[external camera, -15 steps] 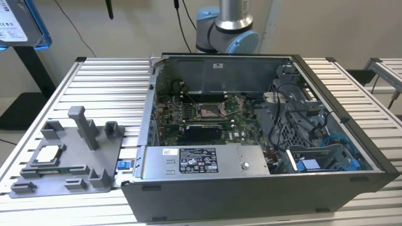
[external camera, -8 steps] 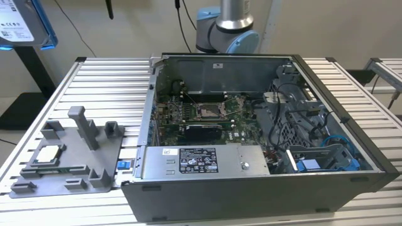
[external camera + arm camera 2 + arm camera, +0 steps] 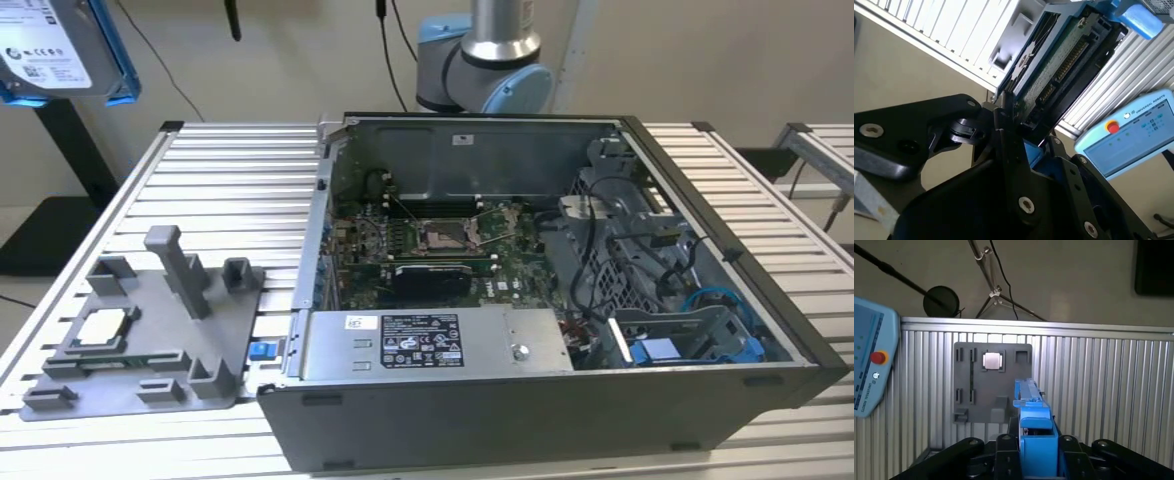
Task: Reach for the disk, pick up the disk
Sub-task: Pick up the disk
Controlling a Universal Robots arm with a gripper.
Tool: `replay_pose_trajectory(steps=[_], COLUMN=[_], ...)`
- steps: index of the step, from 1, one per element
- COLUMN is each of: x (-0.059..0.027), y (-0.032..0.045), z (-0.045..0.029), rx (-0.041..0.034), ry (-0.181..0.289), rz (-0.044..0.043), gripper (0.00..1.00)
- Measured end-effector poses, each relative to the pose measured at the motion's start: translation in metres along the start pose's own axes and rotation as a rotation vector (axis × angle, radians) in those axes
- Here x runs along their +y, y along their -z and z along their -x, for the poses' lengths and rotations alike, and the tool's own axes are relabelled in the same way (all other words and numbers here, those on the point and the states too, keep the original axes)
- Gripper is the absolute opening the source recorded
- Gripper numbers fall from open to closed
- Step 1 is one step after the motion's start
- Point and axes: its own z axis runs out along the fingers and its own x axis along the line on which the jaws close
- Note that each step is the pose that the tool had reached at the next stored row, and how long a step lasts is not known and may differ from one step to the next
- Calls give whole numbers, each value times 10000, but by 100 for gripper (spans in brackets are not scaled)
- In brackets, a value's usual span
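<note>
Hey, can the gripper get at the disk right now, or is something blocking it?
Yes, it looks so: in the first wrist view the gripper is closed on the disk, with nothing between them.

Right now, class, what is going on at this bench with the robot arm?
The arm's black gripper is shut on the disk, a flat silver-grey hard drive clipped in a bright blue plastic frame. In the exterior view the disk hangs in the air, clear of the ribbed metal table, to that view's left of the open grey computer case.
</note>
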Motion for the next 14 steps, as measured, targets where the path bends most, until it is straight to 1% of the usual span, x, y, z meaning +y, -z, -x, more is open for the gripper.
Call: replay_pose_trajectory(steps=[13, 14], x=[-266, -300], y=[0, 0], z=[-6, -6], rx=[0, -1], ry=[0, 0], rz=[-1, -1], gripper=[0, 0])
